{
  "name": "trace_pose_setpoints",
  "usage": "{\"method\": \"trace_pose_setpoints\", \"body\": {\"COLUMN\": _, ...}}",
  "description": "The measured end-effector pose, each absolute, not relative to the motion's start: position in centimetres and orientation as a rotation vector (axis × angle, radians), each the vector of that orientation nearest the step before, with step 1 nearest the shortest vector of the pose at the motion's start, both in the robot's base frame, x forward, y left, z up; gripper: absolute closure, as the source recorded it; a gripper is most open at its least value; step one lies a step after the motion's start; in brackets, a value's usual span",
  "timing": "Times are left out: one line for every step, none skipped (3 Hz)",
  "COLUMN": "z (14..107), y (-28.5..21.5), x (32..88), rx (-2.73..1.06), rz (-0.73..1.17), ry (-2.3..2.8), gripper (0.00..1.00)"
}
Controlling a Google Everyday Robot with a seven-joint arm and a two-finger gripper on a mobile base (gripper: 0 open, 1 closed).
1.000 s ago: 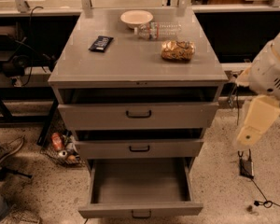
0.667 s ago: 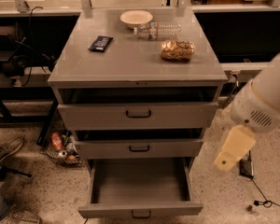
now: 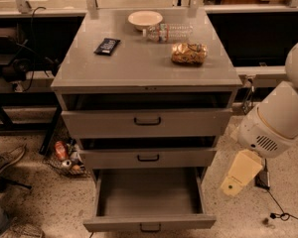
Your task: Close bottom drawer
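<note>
- Camera view, change: the gripper sits lower and further left than 0.7 s ago. It is now in the lower right of the frame, level with the open drawer box. The white arm housing above it has also dropped.
- Camera view, gripper state: it appears as a cream block pointing down and left. Whether it is spread or pressed together cannot be told. It holds nothing and is apart from the cabinet.
- Camera view, task item: the bottom drawer is at bottom centre, pulled far out as before, with its grey floor exposed. Its front panel carries a small dark loop handle.
- Camera view, cabinet: the middle drawer and top drawer sit above it, each with a dark gap over its front.
- Camera view, cabinet top: a bowl, a lying water bottle, a snack bag and a dark packet.
- Camera view, floor: a wire basket of small items lies left of the cabinet; a cable lies lower right.
</note>
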State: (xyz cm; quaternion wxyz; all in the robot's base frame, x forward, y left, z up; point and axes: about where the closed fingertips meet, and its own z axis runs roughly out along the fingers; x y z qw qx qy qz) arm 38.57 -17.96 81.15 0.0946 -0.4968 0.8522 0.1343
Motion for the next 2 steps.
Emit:
{"method": "trace_pose_setpoints", "body": {"z": 76.7, "y": -17.0, "x": 38.4, "rx": -1.457, "rz": 0.486, "ry": 2.575, "gripper": 0.0}}
{"method": "trace_pose_setpoints", "body": {"z": 68.7, "y": -15.7, "x": 37.9, "rx": -1.377, "rz": 0.585, "ry": 2.649, "gripper": 0.0}}
